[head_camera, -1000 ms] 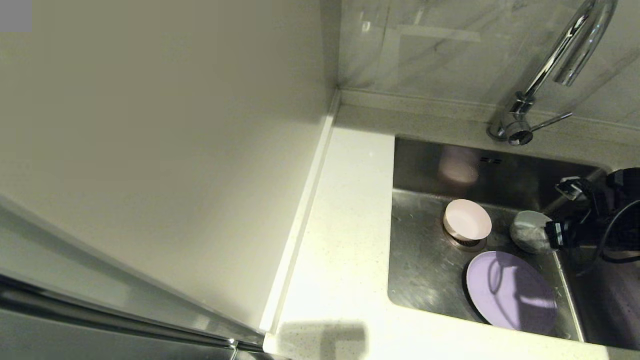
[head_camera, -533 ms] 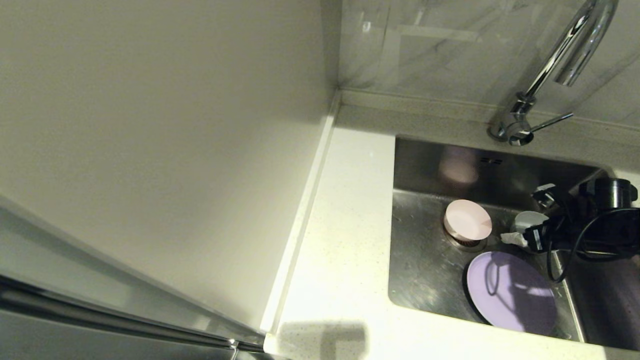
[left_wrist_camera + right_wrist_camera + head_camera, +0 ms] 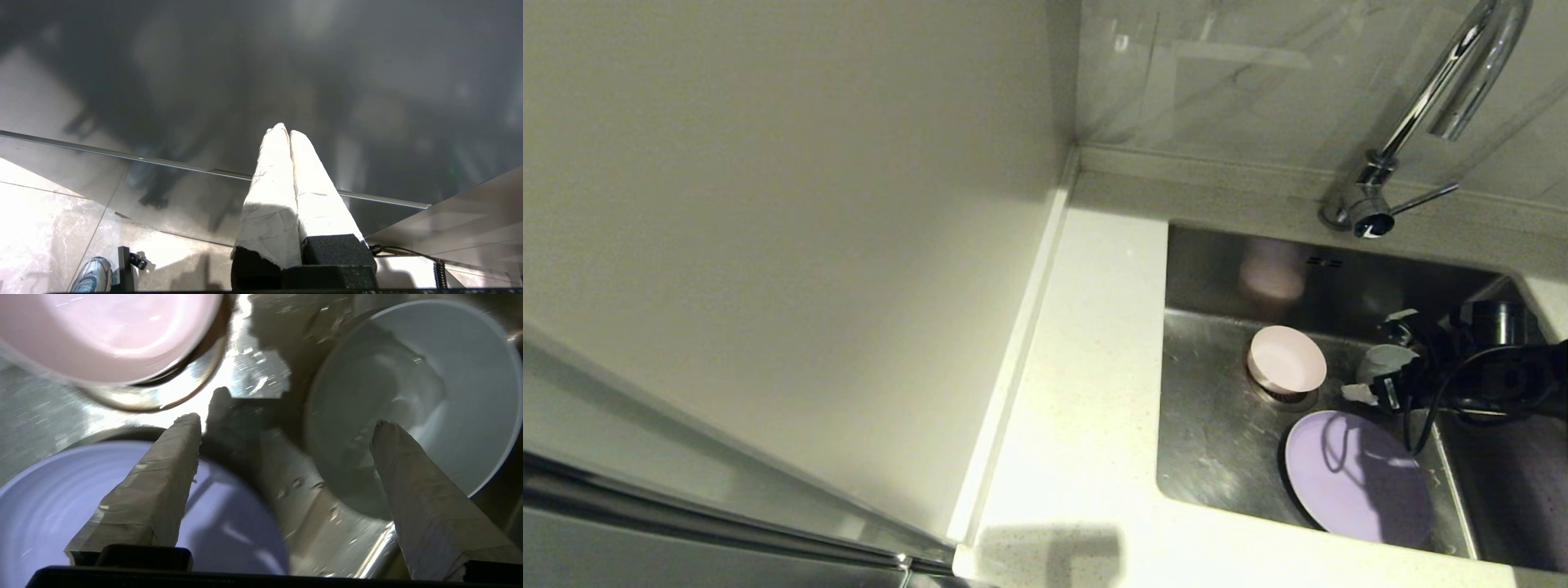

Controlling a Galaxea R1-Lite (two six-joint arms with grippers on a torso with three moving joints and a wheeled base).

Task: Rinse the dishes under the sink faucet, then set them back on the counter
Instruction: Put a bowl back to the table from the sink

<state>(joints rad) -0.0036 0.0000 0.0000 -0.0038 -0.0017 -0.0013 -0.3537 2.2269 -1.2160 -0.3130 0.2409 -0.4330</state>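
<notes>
In the steel sink (image 3: 1217, 433) stand the pale pink bowl (image 3: 1286, 359) on the drain strainer, the blue-grey bowl (image 3: 1387, 359) to its right, and the lilac plate (image 3: 1356, 478) at the front. My right gripper (image 3: 1376, 357) is open low over the blue-grey bowl (image 3: 429, 375). One finger (image 3: 408, 469) reaches over that bowl's inside, and the other finger (image 3: 163, 473) is above the plate (image 3: 61, 506). The pink bowl (image 3: 122, 330) lies just beyond. My left gripper (image 3: 286, 130) is shut and empty, out of the head view.
The chrome faucet (image 3: 1445, 82) arches over the sink's back right, its lever (image 3: 1421, 198) pointing right. White speckled counter (image 3: 1086, 367) runs along the sink's left side. A beige wall panel (image 3: 809, 245) fills the left.
My right gripper has moved left, further into the sink, and now straddles the blue-grey bowl's rim. The bowl sits where it was before.
</notes>
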